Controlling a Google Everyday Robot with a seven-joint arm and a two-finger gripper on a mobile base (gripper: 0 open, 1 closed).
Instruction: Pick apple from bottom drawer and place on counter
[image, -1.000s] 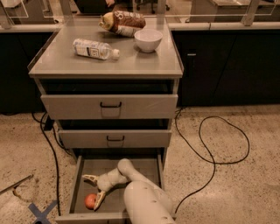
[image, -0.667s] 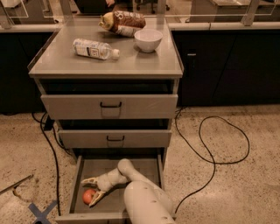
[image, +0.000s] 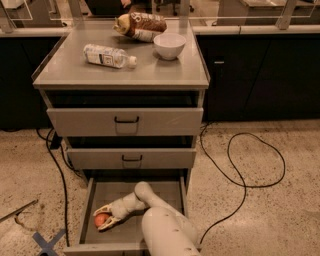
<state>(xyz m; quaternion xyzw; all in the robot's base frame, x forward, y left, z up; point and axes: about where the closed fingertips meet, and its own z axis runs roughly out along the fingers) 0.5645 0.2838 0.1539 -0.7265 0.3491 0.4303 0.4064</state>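
The apple (image: 101, 219), small and red-orange, lies at the left side of the open bottom drawer (image: 150, 200), on its flat grey floor. My gripper (image: 103, 218) reaches into the drawer from the right on the white arm (image: 165, 230). Its two pale fingers (image: 106, 209) sit against either side of the apple, closed on it. The counter (image: 150, 72) is the grey top of the cabinet, far above the gripper.
On the counter are a lying water bottle (image: 107, 55), a white bowl (image: 169, 45) and a brown snack bag (image: 141, 26). The two upper drawers (image: 125, 121) are slightly open above the bottom drawer. Black cables (image: 240, 165) lie on the floor to both sides.
The gripper has closed on the apple. The apple has shifted slightly toward the back of the drawer.
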